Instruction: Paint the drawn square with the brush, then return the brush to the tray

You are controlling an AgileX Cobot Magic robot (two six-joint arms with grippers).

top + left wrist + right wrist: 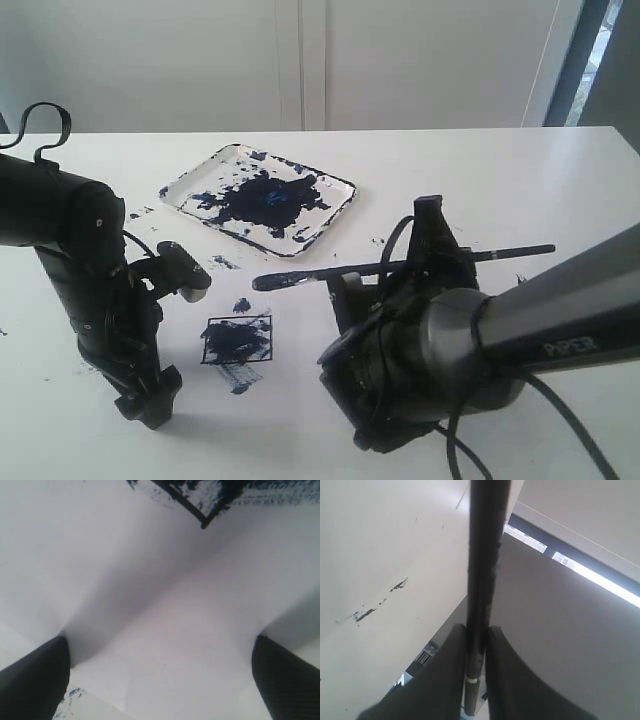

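right end effector [477,635] gripping brush [320,275], square [237,340] — painted

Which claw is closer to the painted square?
Left. The left claw stands open just left of the drawn square in the exterior view, down by the paper. The right claw is farther off on the square's right, shut on the brush.

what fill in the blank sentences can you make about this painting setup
1. The drawn square is smeared with dark ___ paint.
2. The right gripper is shut on the brush, which is not in the white ___.
3. The left gripper has its jaws ___, with nothing between them.
Missing words: blue; tray; open.
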